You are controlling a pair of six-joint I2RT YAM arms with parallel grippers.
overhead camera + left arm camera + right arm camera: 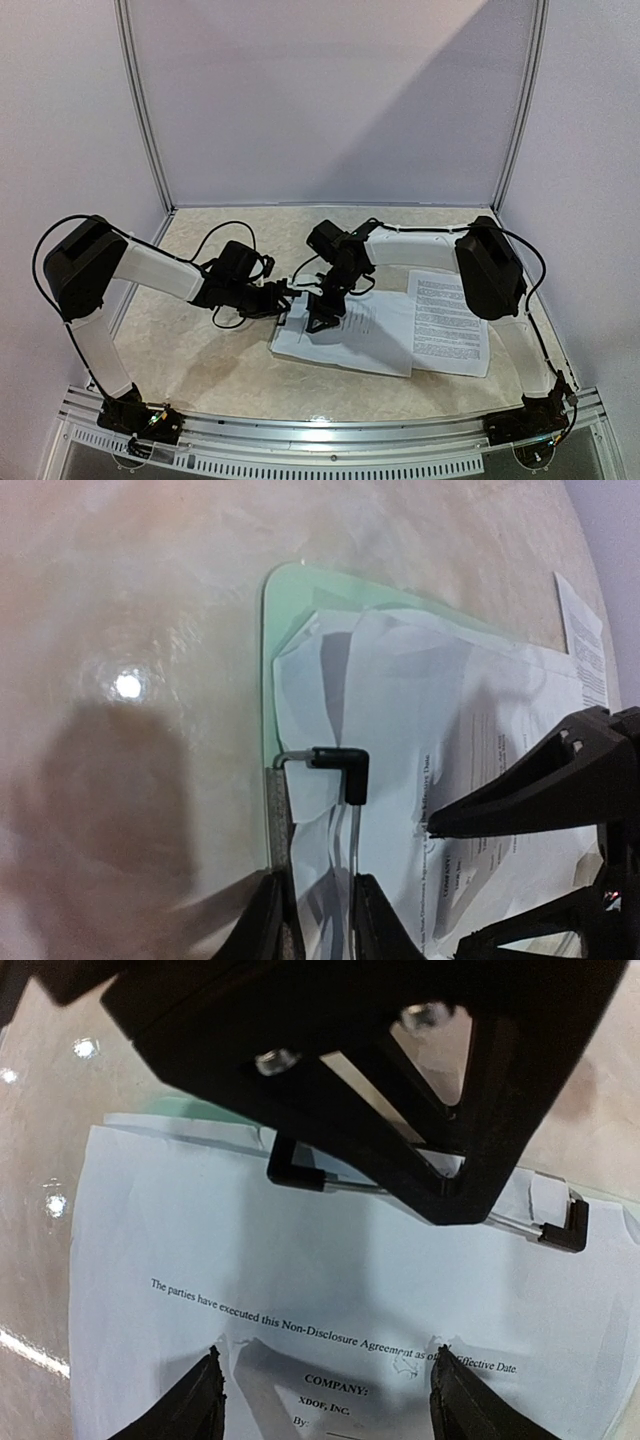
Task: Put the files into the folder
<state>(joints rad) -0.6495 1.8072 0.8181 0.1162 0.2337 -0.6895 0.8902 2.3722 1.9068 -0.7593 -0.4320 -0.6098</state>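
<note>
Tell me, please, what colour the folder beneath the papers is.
The folder is pale mint green, shown best in the left wrist view.

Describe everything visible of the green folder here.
The folder is a flat, pale mint-green board with a rounded corner, lying on the beige table. Its wire clip, black-capped at the corners, sits at one short edge. White printed sheets cover most of it, tucked under the wire. The left gripper is shut on the clip; the open right gripper rests on the top sheet.

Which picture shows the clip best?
Left wrist: the clip is close, sharp and mostly uncovered. Right wrist shows it partly blocked. From the top it is too small to make out.
</note>
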